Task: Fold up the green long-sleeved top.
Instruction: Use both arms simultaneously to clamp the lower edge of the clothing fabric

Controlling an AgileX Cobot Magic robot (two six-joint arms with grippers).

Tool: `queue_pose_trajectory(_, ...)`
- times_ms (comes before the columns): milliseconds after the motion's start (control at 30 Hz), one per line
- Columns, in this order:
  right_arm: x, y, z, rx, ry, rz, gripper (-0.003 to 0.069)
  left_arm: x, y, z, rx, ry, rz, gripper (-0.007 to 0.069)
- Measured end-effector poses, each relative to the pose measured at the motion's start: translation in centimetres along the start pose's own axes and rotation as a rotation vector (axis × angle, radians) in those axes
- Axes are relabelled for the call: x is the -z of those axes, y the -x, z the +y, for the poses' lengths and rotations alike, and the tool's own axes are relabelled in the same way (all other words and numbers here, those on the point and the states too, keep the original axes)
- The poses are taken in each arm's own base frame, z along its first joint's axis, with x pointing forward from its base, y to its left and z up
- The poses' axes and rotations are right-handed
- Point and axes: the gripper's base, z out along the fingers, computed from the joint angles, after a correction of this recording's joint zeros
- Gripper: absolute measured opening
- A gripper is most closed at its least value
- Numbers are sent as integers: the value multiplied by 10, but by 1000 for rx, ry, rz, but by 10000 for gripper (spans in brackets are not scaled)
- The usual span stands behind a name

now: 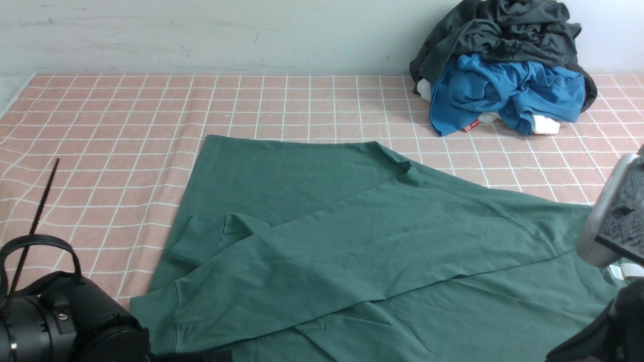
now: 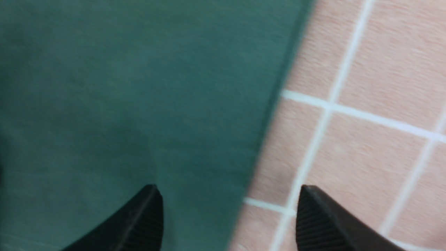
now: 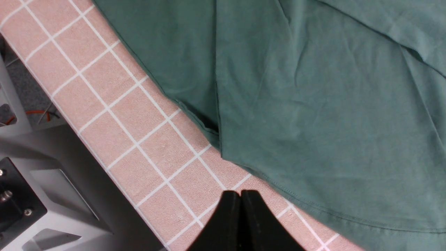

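Though wrinkly, matte green top (image 1: 312, 251).

1. The left arm (image 1: 80, 317) pokes in at seven o'clock; its gripper (image 2: 230, 209) is open wide.
2. The right arm (image 1: 621, 261) is at four o'clock; its gripper (image 3: 241, 198) is shut.
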Motion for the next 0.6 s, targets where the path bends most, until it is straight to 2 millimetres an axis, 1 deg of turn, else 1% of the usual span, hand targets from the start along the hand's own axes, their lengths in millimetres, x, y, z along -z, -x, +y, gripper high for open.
queue_pose_trajectory(167, 0, 0, -1, 5, -10, 2, -14, -8, 3, 6, -34, 40, 12, 472)
queue_pose_trajectory(433, 0, 0, -1, 6, -11, 4, -14, -8, 2, 9, 4, 63, 21, 461)
queue_pose_trajectory(567, 0, 0, -1, 6, -11, 4, -14, -8, 1, 11, 86, 90, 21, 367)
queue_pose_trajectory(600, 0, 0, -1, 6, -11, 4, -14, -8, 1, 11, 90, 91, 22, 367)
